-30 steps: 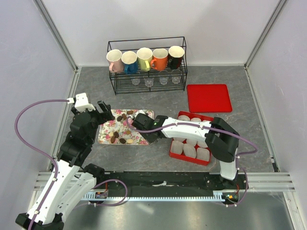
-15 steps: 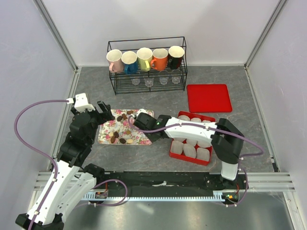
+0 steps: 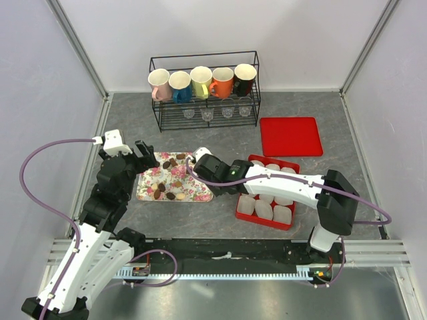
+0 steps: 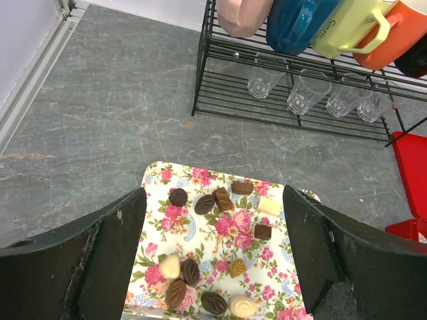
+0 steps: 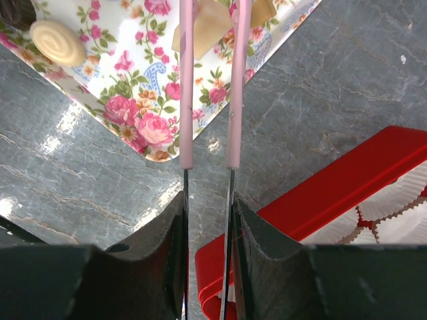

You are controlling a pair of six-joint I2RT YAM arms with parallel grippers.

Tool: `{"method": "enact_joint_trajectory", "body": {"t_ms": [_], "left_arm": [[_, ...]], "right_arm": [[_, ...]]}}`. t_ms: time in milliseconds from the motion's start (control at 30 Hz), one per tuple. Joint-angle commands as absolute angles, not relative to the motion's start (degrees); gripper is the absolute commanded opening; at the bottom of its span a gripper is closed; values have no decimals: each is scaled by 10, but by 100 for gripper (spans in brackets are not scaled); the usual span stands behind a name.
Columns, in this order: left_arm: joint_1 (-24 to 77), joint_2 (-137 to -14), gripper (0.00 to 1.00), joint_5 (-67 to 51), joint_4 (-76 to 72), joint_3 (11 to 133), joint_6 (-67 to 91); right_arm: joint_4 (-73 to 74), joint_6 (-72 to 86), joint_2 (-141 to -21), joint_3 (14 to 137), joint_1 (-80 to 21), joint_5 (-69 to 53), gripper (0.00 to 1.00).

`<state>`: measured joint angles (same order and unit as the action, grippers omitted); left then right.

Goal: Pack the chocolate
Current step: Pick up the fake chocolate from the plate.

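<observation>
The tan chocolate (image 5: 207, 33) is light and brittle: pinch its sides gently. Right gripper (image 5: 209, 5) holds two pink-tipped sticks over the tray; left gripper (image 4: 212, 200) spread.

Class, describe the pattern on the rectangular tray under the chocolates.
Rectangular tray: pink roses, green leaves on white; clearest in left wrist view.

A grey stone-patterned table (image 3: 227, 137) is seen from above. Four things are set directly on it: a wire rack (image 3: 173, 123) at 12 o'clock, a red lid (image 3: 290, 136) at 2 o'clock, a red box (image 3: 261, 222) at 4 o'clock, and a flowered tray (image 3: 148, 180) at 9 o'clock.
</observation>
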<state>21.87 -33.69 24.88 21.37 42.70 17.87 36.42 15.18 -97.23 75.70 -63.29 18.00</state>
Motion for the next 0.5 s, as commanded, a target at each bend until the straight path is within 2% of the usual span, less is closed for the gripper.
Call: {"method": "enact_joint_trajectory", "body": {"t_ms": [0,467], "left_arm": [[216,-335,89,243,204,422,164],[215,-334,89,233,204,423,166]], "right_arm": [[345,154,-960,744,-637,169,0],[383,181,-891,722,-617,225,0]]}}
